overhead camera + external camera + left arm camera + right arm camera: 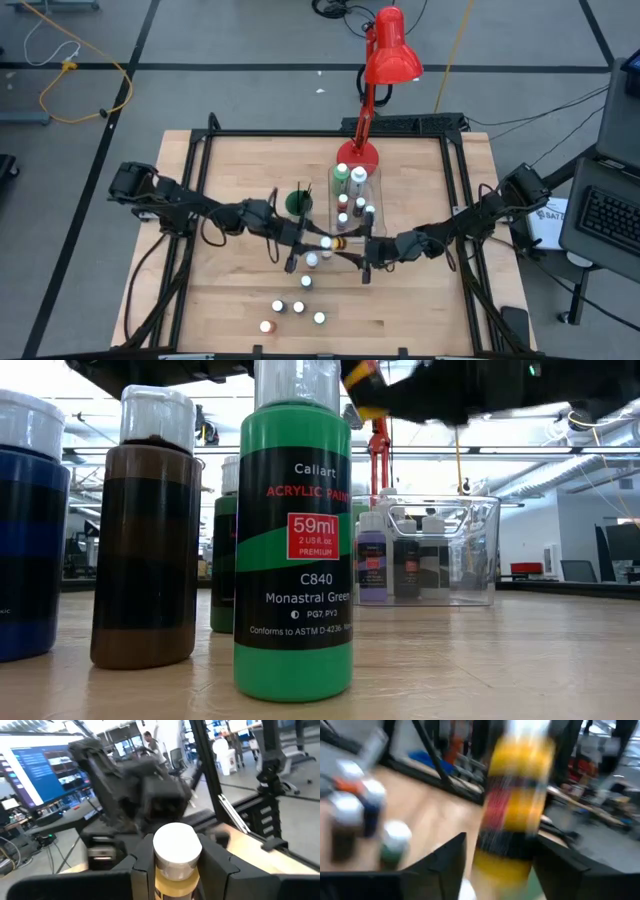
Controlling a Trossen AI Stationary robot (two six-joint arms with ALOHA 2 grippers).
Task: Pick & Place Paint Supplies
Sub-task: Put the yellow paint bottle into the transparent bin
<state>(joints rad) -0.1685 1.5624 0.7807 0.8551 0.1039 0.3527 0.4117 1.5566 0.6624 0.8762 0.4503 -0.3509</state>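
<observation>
Left gripper (322, 243): mid-table, beside the right gripper; fingers (142, 865) closed on a yellow paint bottle (176, 865), white cap between the pads in the left wrist view.

Right gripper (352, 250): meeting the left from the opposite side; fingers (445, 862) standing on either side of the same yellow bottle, shown blurred; contact with the pads cannot be told, probably apart.

Clear rectangular bin (372, 190): behind the grippers, at the foot of the red lamp (392, 50); several white-capped bottles (345, 195) upright inside.

Green cup (298, 202): just left of the bin.

Loose bottles (297, 307): upright from mid-table, close to the bin's front left corner, toward the near edge; in the low view, blue, brown bottle (143, 530) and green bottle (292, 550) side by side.
</observation>
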